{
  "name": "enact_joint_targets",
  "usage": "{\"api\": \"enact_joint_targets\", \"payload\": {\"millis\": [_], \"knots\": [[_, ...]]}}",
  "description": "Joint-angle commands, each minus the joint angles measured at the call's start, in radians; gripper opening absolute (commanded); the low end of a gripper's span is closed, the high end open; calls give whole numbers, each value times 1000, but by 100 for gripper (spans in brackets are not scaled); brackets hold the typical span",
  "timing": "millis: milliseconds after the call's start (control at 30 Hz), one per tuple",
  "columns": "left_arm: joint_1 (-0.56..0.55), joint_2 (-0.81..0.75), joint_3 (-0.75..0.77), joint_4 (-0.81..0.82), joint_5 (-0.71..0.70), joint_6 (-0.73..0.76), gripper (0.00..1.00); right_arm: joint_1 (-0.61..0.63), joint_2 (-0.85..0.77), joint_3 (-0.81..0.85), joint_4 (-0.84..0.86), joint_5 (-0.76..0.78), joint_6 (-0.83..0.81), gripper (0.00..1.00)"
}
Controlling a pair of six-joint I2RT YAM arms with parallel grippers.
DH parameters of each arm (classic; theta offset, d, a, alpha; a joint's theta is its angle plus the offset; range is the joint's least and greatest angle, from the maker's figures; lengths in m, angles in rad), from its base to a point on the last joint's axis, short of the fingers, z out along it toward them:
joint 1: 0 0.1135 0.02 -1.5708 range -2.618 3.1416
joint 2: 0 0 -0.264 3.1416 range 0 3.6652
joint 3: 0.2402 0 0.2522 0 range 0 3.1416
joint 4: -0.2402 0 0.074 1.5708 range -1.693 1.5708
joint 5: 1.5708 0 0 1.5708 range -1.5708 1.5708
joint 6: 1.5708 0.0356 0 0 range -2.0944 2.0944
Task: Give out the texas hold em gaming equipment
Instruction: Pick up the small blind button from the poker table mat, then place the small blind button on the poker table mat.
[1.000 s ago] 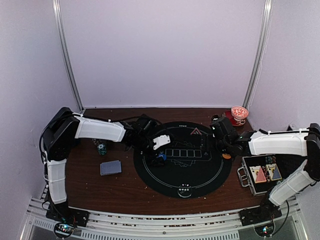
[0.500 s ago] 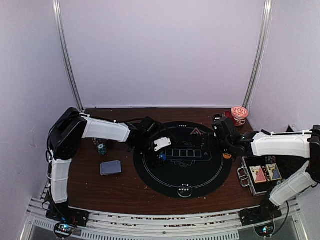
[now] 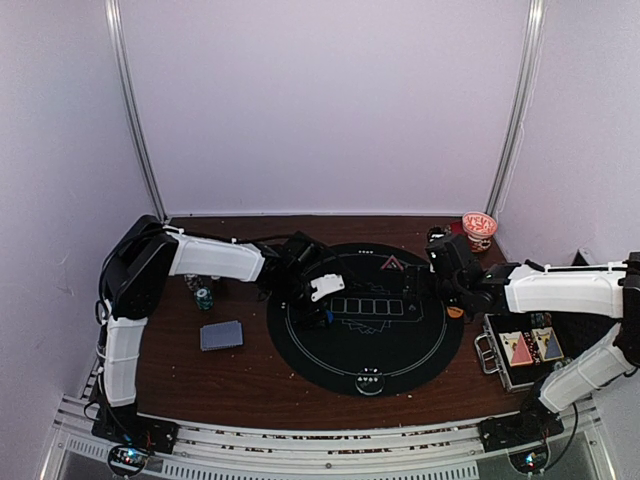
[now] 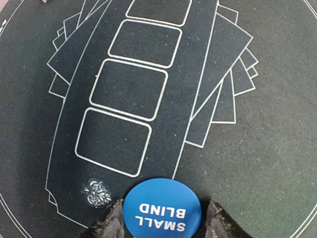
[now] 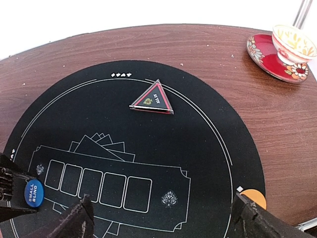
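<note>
Two arms are working over a brown table (image 3: 250,375) with a round black mat (image 3: 400,345) in the middle

Far left, off the mat, a small stack of teal chips (image 3: 204,297) is sitting on the wood, and a deck of grey-blue cards (image 3: 221,335) is lying flat nearer the arm bases, both untouched

Left gripper (image 4: 163,224) is reaching onto the left side of the mat, just past the end of the printed row of card boxes. Its jaws are standing fairly narrow, one fingertip on each side of the blue disc (image 4: 162,207) marked SMALL BLIND. One tip is looking like it is touching the rim and the other is just beside it, so I cannot tell if it is actually pinching. The disc is lying flat on the mat

Handling guess: thin, stiff, light, probably slick plastic, so it wants a grip across the rim with the tips right down at the mat. A shallow pinch is risking it popping out sideways

Mid-right, a red triangle (image 5: 151,99) is lying at the far side of the mat

Right gripper (image 5: 166,223) is hovering over the right part of the mat, jaws spread wide and holding nothing

An orange disc (image 5: 254,197) is sitting at the mat's right edge. A cup and saucer (image 5: 285,49) are standing at the far right corner, and a metal case (image 3: 520,350) is lying open at the near right
</note>
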Motion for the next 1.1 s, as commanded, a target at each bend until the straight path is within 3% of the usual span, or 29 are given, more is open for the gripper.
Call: {"api": "enact_joint_targets", "payload": {"millis": [0, 233, 1067], "knots": [[5, 33, -8, -62, -65, 16, 55, 8, -26, -11, 11, 21, 0, 97], [14, 16, -24, -52, -107, -7, 52, 7, -31, -11, 11, 21, 1, 97], [199, -141, -145, 27, -110, -67, 52, 7, -23, -15, 19, 16, 3, 97]]}}
